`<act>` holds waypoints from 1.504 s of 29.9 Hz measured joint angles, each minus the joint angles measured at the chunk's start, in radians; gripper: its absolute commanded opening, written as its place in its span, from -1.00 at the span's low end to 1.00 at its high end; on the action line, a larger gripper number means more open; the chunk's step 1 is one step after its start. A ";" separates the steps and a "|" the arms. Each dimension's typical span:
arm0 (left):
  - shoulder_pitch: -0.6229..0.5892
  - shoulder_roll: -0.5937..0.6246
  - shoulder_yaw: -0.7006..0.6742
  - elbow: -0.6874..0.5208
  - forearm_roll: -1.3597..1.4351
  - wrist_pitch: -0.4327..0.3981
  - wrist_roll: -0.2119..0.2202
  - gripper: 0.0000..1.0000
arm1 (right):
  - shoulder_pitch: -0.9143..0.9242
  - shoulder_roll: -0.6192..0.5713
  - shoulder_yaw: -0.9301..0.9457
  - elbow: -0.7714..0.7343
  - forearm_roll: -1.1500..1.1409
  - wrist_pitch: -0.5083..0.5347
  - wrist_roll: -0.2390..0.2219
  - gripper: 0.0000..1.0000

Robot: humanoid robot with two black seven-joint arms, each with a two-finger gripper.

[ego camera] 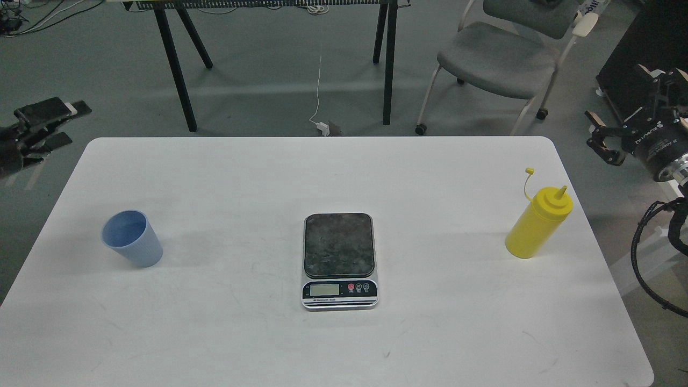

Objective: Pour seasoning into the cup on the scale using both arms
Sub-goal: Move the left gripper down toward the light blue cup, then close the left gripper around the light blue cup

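Observation:
The light blue ribbed cup point(131, 238) stands upright and empty on the left of the white table point(322, 344). The scale point(338, 260) lies at the table's middle with nothing on its dark platform. The yellow seasoning bottle point(537, 223) stands upright near the right edge, its cap hanging off the nozzle. My left gripper point(74, 123) is off the table's far left corner, fingers apart, empty, well behind the cup. My right gripper point(618, 99) is open and empty beyond the right edge, behind and to the right of the bottle.
A grey chair point(500, 59) and the black legs of another table point(177, 70) stand on the floor behind the table. A white cable point(320, 91) runs along the floor. A black cabinet point(645, 48) is at the far right.

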 measured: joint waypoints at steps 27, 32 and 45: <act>0.087 -0.018 0.323 0.002 0.123 0.352 0.000 0.99 | -0.012 0.005 0.000 0.003 0.001 0.000 0.002 0.99; 0.103 -0.043 0.333 0.009 0.130 0.356 0.000 0.99 | -0.012 0.002 0.000 0.004 0.001 0.000 0.002 0.99; 0.104 -0.067 0.383 0.016 0.128 0.405 0.000 0.85 | -0.013 0.000 0.000 0.002 0.000 0.000 0.002 0.99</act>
